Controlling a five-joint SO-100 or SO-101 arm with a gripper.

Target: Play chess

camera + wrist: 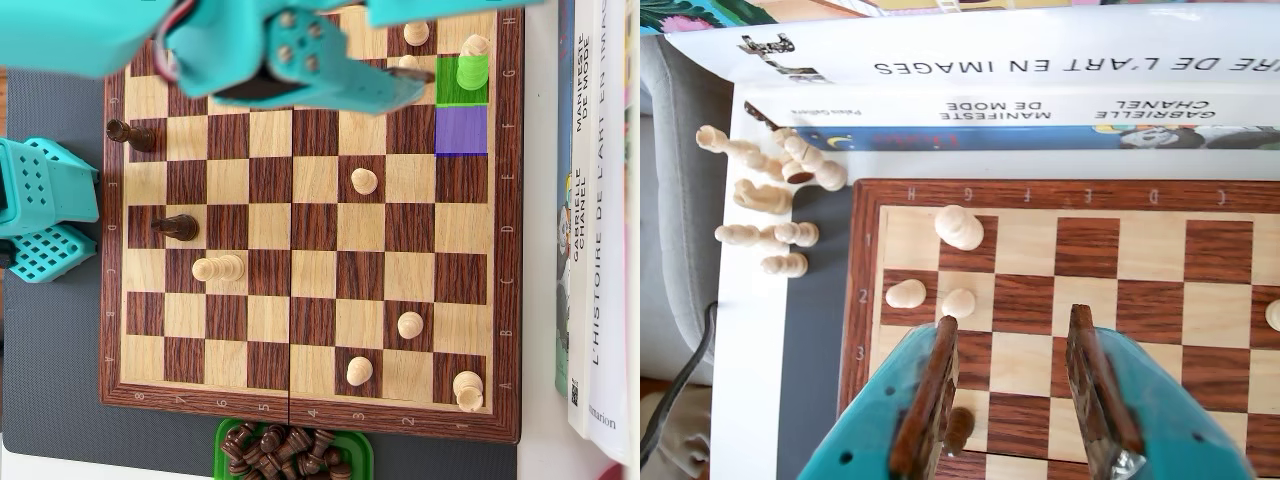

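Observation:
My gripper [1012, 320] is open and empty, hovering over the wooden chessboard [1085, 195] near rows 3 and 4. Its brown-padded fingers [940, 380] straddle bare squares. A tall white piece [959, 228] stands on G1, and two white pawns [906, 293] [958, 303] stand just ahead of the left finger. A small dark piece [958, 430] shows beside the left finger. In the overhead view the teal arm covers the board's top edge, with the gripper [405, 85] next to the green-marked square [450, 95] holding the tall white piece [472, 72]. A purple-marked square [461, 130] beside it is bare.
Captured white pieces [770, 200] lie off the board at the left in the wrist view. Books [1040, 110] lie along the board's edge. In the overhead view other white pieces [365, 181] [217, 268], two dark pieces [130, 133] [178, 227] and a green tray of dark pieces [290, 450] show.

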